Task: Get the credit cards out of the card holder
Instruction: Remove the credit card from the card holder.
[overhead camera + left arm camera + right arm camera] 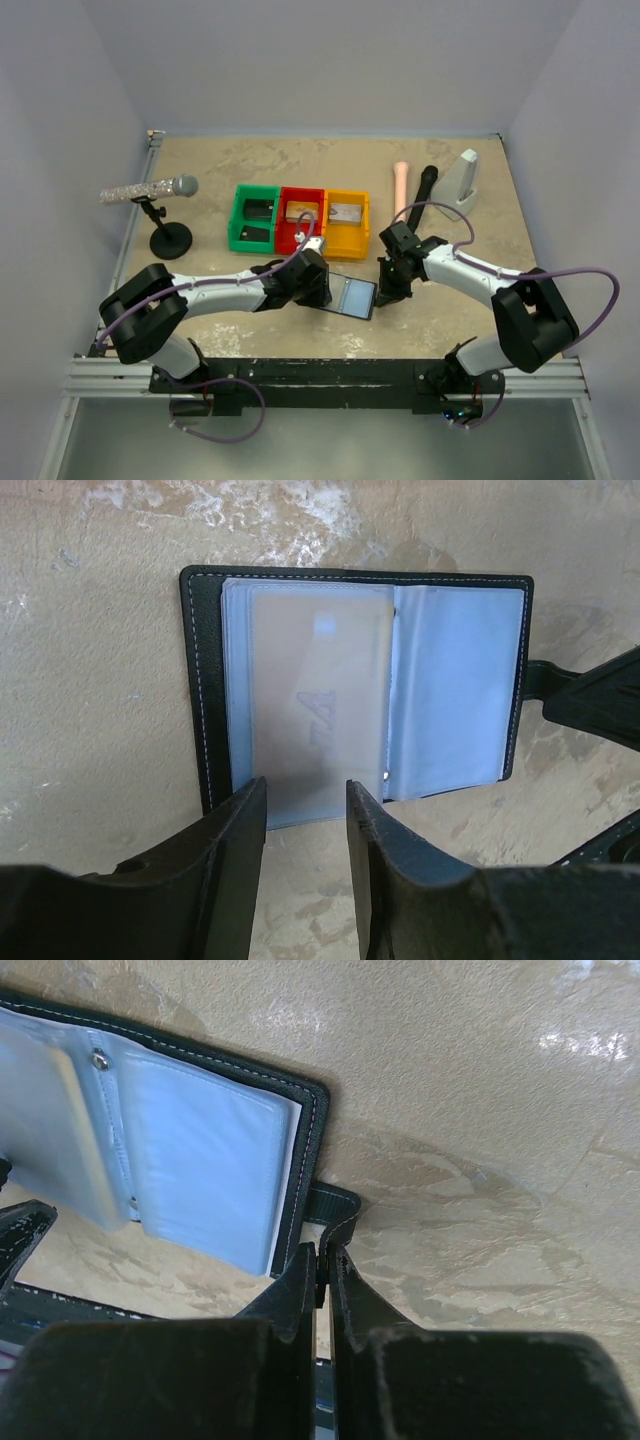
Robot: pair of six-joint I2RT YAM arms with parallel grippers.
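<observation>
The card holder (353,296) lies open on the table between my grippers, pale blue inner faces up. In the left wrist view a frosted grey leaf with faint lettering (320,695) covers the left face of the card holder (205,690) and sticks out past its near edge. My left gripper (305,805) is open, its fingertips on either side of that leaf's near edge, just past it. My right gripper (325,1260) is shut on the card holder's black side tab (338,1210). A tan card (303,212) lies in the red bin, a silvery one (346,213) in the yellow bin and a dark one (258,210) in the green bin.
The joined green (236,222), red (284,232) and yellow (347,243) bins stand just behind the card holder. A microphone on a black stand (170,240) is at the left. A peach cylinder (401,185), a black handle (426,183) and a white-grey object (465,178) lie at the back right.
</observation>
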